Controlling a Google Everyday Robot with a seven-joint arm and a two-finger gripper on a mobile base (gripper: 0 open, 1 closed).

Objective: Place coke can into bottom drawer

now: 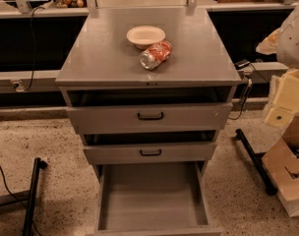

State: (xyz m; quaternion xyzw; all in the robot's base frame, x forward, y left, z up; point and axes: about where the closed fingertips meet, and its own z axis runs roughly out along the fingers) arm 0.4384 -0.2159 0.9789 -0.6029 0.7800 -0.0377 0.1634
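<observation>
The coke can lies on its side on the grey cabinet top, just in front of and to the right of a cream bowl. Its silver end faces front-left. The bottom drawer is pulled far out towards me and its plain grey inside holds nothing. My gripper hangs at the right edge of the view. It is beside the cabinet's right side, well away from the can and higher than the cabinet top. It holds nothing that I can see.
The two upper drawers have black handles and stand slightly out. A black bar and a cardboard box lie on the floor to the right. A black stand leg is at the left. A ledge runs behind the cabinet.
</observation>
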